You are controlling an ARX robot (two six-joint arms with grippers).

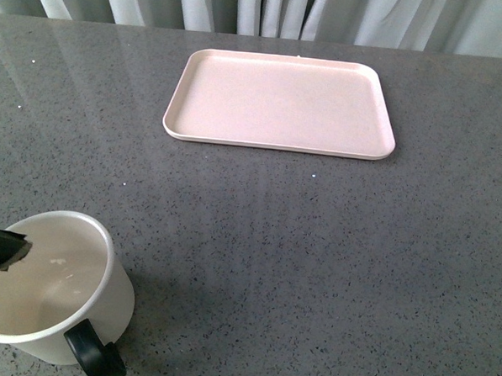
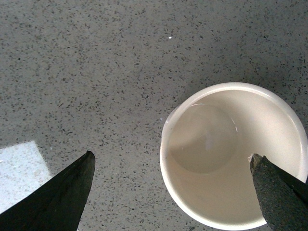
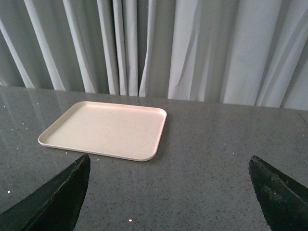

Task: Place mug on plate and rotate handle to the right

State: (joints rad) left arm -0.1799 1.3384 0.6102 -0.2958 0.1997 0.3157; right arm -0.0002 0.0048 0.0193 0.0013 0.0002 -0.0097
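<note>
Waiting on the grey table (image 1: 315,259): pink plate (image 1: 278,146) far centre, white mug (image 1: 52,287) near left, well apart.
Mug's black handle (image 1: 95,352) faces the robot. Left gripper (image 2: 172,156) jaws gape wide, gripping nothing, one tip over the rim; best pinch the wall away from the handle. Right gripper (image 3: 168,158) jaws equally wide, empty. No writing readable.

A grey speckled surface (image 1: 315,259) is seen. The pale pink plate (image 1: 281,101) is laid flat on it at the far side, and the white mug (image 1: 60,296) is stood upright at the near left, well apart.
</note>
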